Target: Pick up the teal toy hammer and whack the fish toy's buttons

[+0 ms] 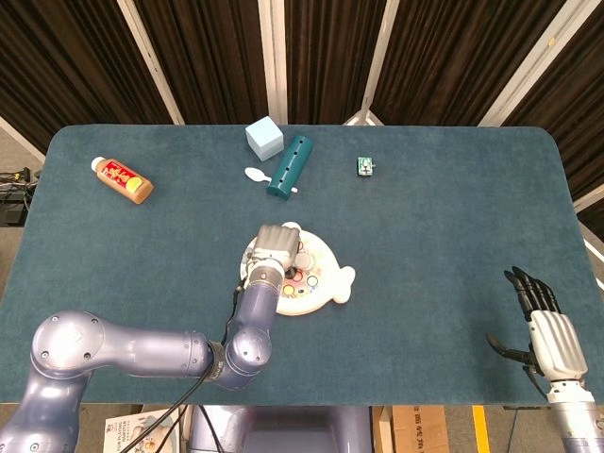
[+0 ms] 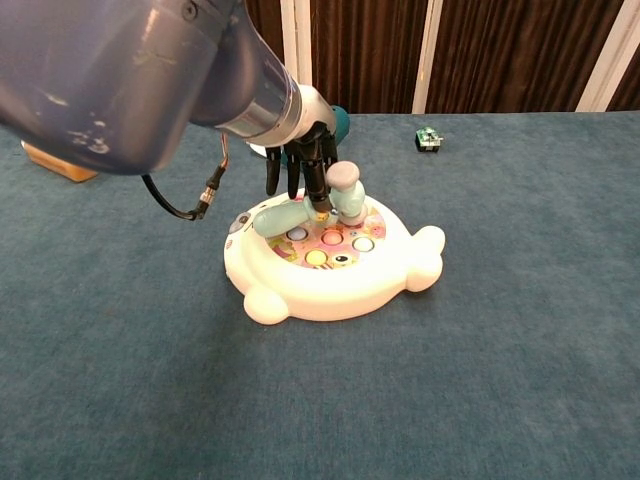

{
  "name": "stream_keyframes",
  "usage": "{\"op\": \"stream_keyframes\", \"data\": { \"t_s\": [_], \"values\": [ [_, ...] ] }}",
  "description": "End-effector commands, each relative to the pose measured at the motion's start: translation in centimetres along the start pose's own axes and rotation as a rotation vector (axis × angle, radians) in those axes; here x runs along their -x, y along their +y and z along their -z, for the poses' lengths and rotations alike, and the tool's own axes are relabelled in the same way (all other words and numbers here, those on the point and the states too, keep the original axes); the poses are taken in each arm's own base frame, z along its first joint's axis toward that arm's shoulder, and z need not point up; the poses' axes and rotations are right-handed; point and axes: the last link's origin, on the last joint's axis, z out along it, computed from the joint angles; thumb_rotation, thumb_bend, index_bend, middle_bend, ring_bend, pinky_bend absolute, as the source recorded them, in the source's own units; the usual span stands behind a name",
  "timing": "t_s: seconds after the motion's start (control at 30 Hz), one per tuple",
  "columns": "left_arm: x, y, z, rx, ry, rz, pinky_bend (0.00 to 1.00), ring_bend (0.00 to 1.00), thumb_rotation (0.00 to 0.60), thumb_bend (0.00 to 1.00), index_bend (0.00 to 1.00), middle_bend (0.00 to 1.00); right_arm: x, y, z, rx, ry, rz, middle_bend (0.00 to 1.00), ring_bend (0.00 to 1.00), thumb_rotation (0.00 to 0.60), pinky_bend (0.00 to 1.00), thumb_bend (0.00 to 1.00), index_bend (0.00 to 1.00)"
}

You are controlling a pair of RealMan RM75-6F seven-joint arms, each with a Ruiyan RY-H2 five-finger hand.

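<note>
The teal toy hammer (image 2: 300,212) is gripped by the left hand (image 2: 300,158) directly above the fish toy (image 2: 330,262), which lies near the middle of the blue-green cloth-covered table (image 1: 444,226). In the chest view the hand's dark fingers (image 2: 316,175) are seen clamped around the hammer's handle, and the hammer's head (image 2: 347,192) is held at the far edge of the toy's ring of coloured buttons (image 2: 326,238); whether the head is touching a button cannot be told. In the head view the left hand (image 1: 272,247) is seen covering the left part of the fish toy (image 1: 326,274).

The right hand (image 1: 548,327) is kept well to the right of the fish toy, at the table's near right edge, with nothing in it and its fingers (image 1: 528,287) held apart.

Behind the fish toy, a teal cylinder (image 1: 289,167), a white spoon (image 1: 256,175) and a pale blue cube (image 1: 264,139) are grouped together. A small green item (image 1: 367,166) is seen behind and to the right of the toy, and a bottle (image 1: 123,179) is laid on its side far to the toy's left.
</note>
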Motion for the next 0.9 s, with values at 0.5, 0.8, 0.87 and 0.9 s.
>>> {"op": "stream_keyframes", "data": {
  "t_s": [0.5,0.8,0.87,0.9],
  "values": [
    [-0.3,-0.3,0.1,0.002,0.016,0.019,0.53,0.42,0.600,0.62,0.65,0.54,0.0,0.0,0.0,0.001,-0.003,0.000,0.00,0.00,0.600,0.00,0.24,0.00],
    [-2.0,0.0,1.3,0.044,0.049,0.072,0.53,0.42,0.600,0.62,0.65,0.54,0.0,0.0,0.1,-0.001,-0.004,0.002,0.00,0.00,0.600,0.00,0.24,0.00],
    [-2.2,-0.2,1.6,0.045,0.052,0.073,0.53,0.42,0.600,0.62,0.65,0.54,0.0,0.0,0.1,-0.002,-0.004,0.004,0.00,0.00,0.600,0.00,0.24,0.00],
    [-2.3,-0.4,1.8,0.045,0.053,0.074,0.53,0.42,0.600,0.62,0.65,0.54,0.0,0.0,0.1,-0.002,-0.004,0.005,0.00,0.00,0.600,0.00,0.24,0.00]
  ]
}}
